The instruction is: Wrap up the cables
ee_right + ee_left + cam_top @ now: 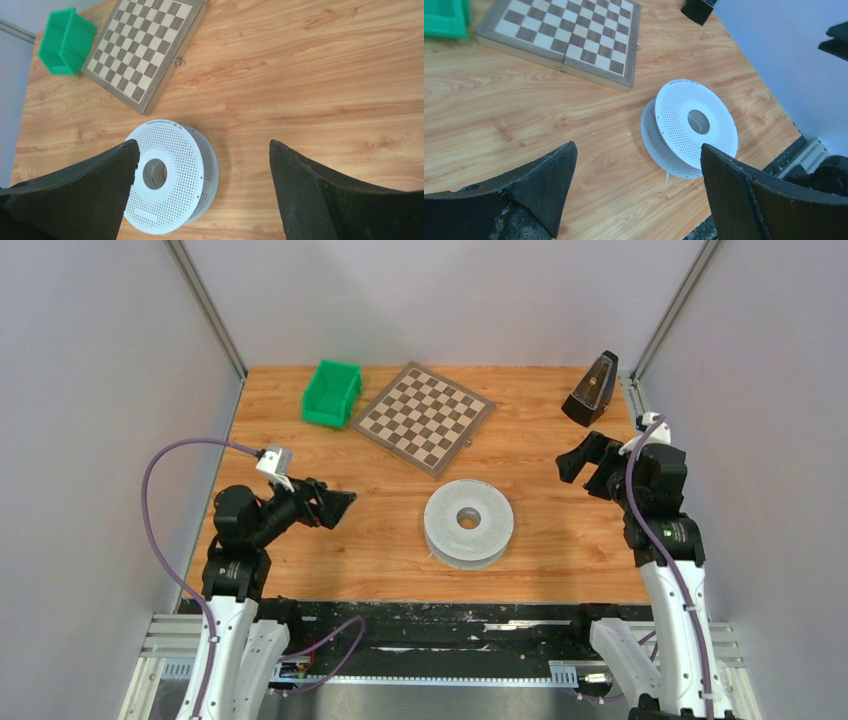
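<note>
A white perforated spool point(495, 525) lies flat on the wooden table point(560, 560), near the middle front. It also shows in the left wrist view point(674, 107) and the right wrist view point(175, 150). A short white strand point(667, 176) pokes out at its rim; no other loose cable shows. My left gripper point(338, 506) is open and empty, left of the spool and facing it point(638, 150). My right gripper point(582, 468) is open and empty, to the spool's right and farther back point(202, 145).
A green bin point(331, 393) and an unfolded chessboard point(424, 417) sit at the back left. A black metronome point(590, 390) stands at the back right, just behind my right gripper. Purple arm cables point(150, 500) loop beside the left arm.
</note>
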